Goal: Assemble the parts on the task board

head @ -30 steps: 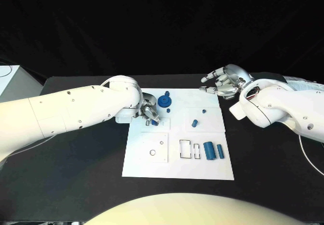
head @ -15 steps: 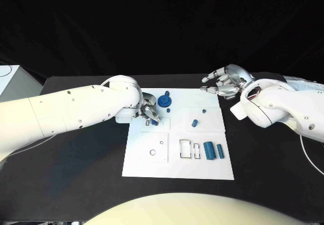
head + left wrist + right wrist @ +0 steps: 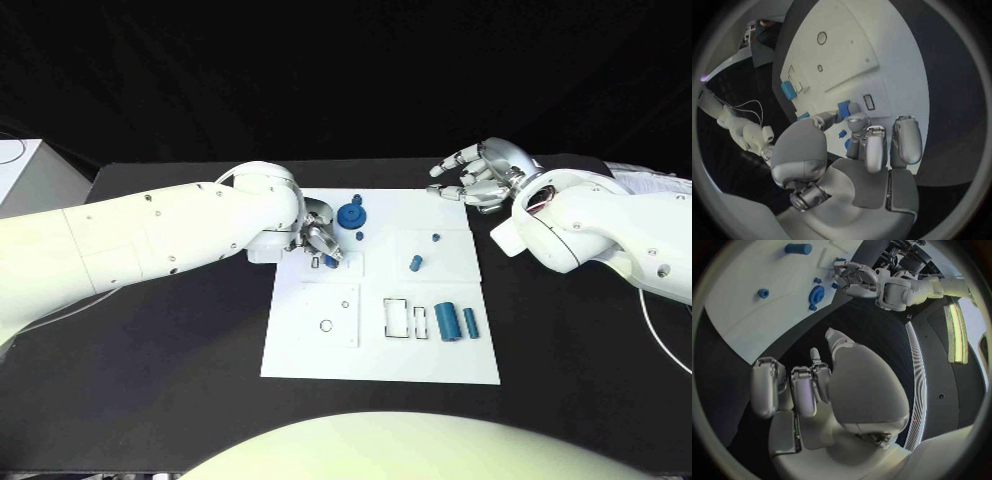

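Note:
The white task board (image 3: pixel 382 345) lies mid-table. At its far left, my left hand (image 3: pixel 315 238) pinches a small blue part (image 3: pixel 333 259) between thumb and fingers, just over a small rectangular slot (image 3: pixel 315 263). The left wrist view shows the same blue part (image 3: pixel 843 107) at the fingertips beside the slot (image 3: pixel 869 102). A blue gear-shaped part (image 3: pixel 353 215) stands behind that hand. A small peg (image 3: pixel 434 238), a short piece (image 3: pixel 415 263) and two cylinders (image 3: pixel 449 321) lie on the board's right half. My right hand (image 3: pixel 476 175) hovers off the far right corner, fingers spread and holding nothing.
The board (image 3: pixel 848 55) also has two round holes (image 3: pixel 327 324) on a raised square and rectangular cut-outs (image 3: pixel 395 316) near the cylinders. A white box (image 3: pixel 26 170) sits at the table's far left edge. The right wrist view shows the gear (image 3: pixel 815 294) and my left hand (image 3: pixel 857 280).

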### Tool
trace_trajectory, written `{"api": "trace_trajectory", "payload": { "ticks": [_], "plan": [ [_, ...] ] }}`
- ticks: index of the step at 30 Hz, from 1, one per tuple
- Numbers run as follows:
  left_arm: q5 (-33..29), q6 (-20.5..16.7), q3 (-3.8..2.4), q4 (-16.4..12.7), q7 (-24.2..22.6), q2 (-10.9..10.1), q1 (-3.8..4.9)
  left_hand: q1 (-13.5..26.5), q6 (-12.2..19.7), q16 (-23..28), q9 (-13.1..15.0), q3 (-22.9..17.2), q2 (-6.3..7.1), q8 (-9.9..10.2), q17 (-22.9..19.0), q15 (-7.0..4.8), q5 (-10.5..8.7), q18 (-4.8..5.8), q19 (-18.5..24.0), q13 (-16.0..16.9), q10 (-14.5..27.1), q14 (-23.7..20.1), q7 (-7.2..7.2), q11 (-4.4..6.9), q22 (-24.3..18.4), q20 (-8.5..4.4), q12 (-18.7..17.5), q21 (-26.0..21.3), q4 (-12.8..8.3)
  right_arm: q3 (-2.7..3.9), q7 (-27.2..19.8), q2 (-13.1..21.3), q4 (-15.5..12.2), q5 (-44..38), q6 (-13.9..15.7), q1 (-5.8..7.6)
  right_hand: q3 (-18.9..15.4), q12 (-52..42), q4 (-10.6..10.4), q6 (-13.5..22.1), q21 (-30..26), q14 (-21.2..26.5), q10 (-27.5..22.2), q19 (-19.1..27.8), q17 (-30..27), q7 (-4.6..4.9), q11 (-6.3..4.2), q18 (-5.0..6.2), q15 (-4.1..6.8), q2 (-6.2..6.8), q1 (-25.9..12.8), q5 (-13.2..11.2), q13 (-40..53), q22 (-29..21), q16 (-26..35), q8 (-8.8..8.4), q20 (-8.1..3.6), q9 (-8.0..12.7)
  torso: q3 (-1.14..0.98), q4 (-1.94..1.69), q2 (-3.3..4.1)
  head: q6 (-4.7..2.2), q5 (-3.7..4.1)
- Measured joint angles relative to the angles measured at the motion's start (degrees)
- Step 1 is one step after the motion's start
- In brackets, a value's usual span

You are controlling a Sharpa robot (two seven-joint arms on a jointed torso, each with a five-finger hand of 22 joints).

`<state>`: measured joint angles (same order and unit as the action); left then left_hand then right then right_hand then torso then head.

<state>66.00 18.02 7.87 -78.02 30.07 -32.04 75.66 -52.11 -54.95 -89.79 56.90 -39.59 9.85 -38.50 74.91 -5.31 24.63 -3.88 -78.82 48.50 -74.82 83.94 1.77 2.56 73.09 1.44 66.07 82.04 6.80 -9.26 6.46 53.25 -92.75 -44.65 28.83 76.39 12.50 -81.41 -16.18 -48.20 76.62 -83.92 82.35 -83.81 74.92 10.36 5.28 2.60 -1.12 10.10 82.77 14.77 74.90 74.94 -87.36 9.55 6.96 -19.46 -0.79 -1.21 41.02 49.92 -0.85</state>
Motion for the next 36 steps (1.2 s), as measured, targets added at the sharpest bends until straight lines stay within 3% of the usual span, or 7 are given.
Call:
{"api": "trace_trajectory", "payload": {
  "ticks": [9, 36],
  "plan": [
    [0.00, -0.41, 0.17, 0.06, 0.06, 0.00, 0.02, 0.26, -0.31, 0.00, -0.12, 3.25, 0.28, 0.24, 0.00, 0.00, 0.01, 0.01, 0.00, -0.05, 0.40, 0.00, -0.31, 0.39, -0.01, 0.00, 0.00, -0.23, 1.03, 0.00, 0.00, -0.03, 0.00, 0.04, 0.00, -0.05, 0.00, 0.29, 0.00, 0.37, -0.26, 0.00, 0.00, 0.22, 0.00, -0.04, 0.00, 0.00, 0.00, 0.00, 0.00, 0.00, 0.00, -0.01, 0.00, 0.00, -0.22, 0.00, -0.02, -0.01, 0.00, -0.08, -0.07],
    [-0.04, -0.64, 0.26, 0.10, 0.08, -0.04, 0.03, 0.26, -0.57, 0.00, -0.25, 6.03, 0.28, 0.31, 0.00, 0.00, 0.00, 0.00, 0.00, -0.18, 0.60, 0.00, -0.45, 0.20, -0.04, 0.00, 0.00, -0.23, 2.52, 0.00, -0.05, 0.04, -0.03, 0.09, 0.01, -0.08, 0.00, 0.54, 0.00, 0.78, -0.85, 0.00, -0.41, 0.21, -0.01, -0.04, 0.01, 0.00, 0.00, 0.00, 0.00, 0.00, 0.00, -0.03, 0.23, -0.01, -0.21, 0.12, -0.02, -0.01, -0.01, -0.14, -0.08]
  ]
}}
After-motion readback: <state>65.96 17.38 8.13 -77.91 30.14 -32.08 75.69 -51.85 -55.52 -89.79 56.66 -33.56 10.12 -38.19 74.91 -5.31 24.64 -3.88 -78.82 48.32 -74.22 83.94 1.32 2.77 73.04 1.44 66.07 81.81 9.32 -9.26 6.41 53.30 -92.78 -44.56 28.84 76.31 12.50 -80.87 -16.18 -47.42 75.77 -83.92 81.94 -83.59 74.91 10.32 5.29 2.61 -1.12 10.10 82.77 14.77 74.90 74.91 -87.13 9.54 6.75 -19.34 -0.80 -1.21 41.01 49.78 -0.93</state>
